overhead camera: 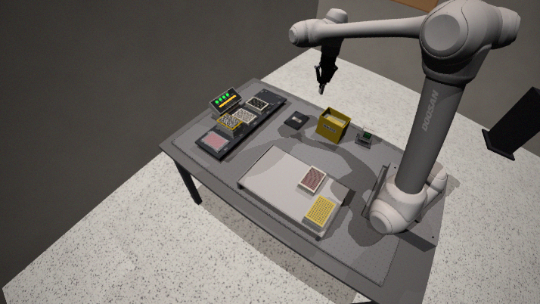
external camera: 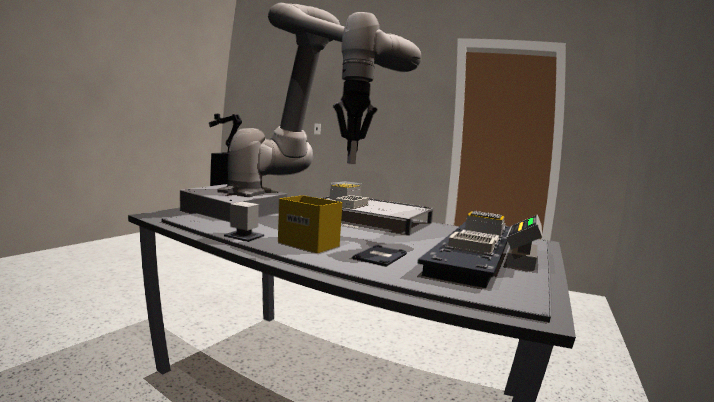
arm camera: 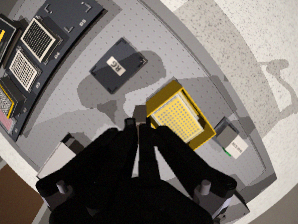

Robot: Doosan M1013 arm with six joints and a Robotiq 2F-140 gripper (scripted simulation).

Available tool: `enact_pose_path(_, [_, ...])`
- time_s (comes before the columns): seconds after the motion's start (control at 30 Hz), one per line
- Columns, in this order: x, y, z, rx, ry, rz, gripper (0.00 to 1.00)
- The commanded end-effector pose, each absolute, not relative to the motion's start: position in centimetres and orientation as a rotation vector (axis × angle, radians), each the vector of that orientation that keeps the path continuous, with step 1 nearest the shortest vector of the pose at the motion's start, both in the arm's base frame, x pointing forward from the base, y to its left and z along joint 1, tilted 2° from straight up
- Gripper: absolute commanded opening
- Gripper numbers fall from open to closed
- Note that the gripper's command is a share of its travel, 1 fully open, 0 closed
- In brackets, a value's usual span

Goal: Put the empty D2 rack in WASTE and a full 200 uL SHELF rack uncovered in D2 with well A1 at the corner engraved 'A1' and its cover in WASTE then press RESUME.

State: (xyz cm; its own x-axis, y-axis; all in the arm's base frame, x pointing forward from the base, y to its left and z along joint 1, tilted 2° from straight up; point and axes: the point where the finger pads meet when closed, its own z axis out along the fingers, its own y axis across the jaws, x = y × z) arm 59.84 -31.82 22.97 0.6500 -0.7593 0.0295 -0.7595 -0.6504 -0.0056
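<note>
My gripper (overhead camera: 321, 89) (external camera: 352, 156) (arm camera: 141, 113) is shut and empty. It hangs high above the table, between the regrip nest (overhead camera: 296, 122) (external camera: 380, 255) (arm camera: 117, 64) and the yellow WASTE bin (overhead camera: 330, 132) (external camera: 305, 232) (arm camera: 154, 104). A pale yellow rack (overhead camera: 336, 120) (arm camera: 177, 117) lies inside the bin. On the dark deck (overhead camera: 227, 150) (external camera: 450, 265) (arm camera: 67, 3), a yellow-framed tip rack (overhead camera: 229, 122) (external camera: 486, 216) sits at D2, full of pale tips. I cannot tell whether it has a cover on it. On the shelf (overhead camera: 272, 174) (external camera: 395, 207) stand a red rack (overhead camera: 312, 178) and a yellow rack (overhead camera: 321, 211).
The deck also holds a pink plate (overhead camera: 215, 141), a second plate (overhead camera: 243, 115) and a reservoir (overhead camera: 257, 103); its last place is bare. The panel (overhead camera: 225, 100) (external camera: 525, 227) shows green lights and an amber strip. The RESUME button (overhead camera: 366, 136) (external camera: 244, 217) (arm camera: 229, 143) stands beside the bin.
</note>
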Motion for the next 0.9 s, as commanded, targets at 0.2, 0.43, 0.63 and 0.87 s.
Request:
enact_pose_path(0.2, [56.3,-31.3,22.9,2.933,-1.100,0.045,0.00])
enact_pose_path(0.43, [52.8,-30.7,22.8,3.000,-0.892,0.044,0.00])
enact_pose_path(0.63, [49.8,-30.3,22.7,3.047,-0.710,0.042,0.00])
enact_pose_path(0.87, [47.4,-29.9,22.6,3.077,-0.556,0.041,0.00])
